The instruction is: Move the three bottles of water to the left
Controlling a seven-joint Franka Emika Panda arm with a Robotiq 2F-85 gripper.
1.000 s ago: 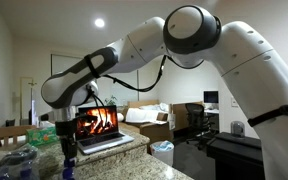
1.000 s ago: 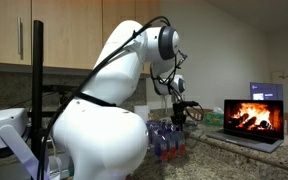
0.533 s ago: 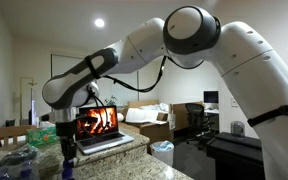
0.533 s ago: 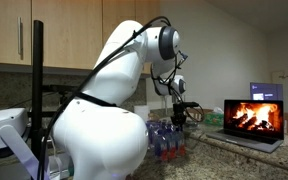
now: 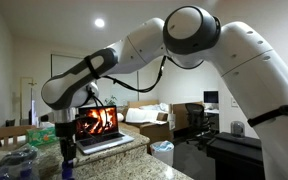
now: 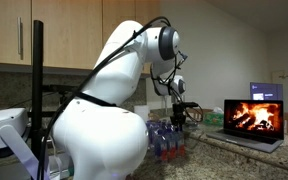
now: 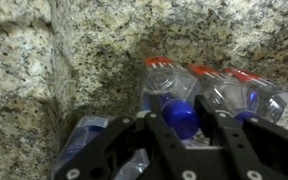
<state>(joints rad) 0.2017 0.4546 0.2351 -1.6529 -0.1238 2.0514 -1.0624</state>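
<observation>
**Three bottles of water** [image 7: 219, 92] are sitting side by side at the lower right of the wrist view, blue caps nearest the camera. The claw [image 7: 181, 120] is flanking the leftmost cap; whether it is clamping cannot be told. Bare granite counter [image 7: 74, 50] is filling the upper left. In an exterior view, a laptop [image 6: 252, 118] is standing at the right.
</observation>
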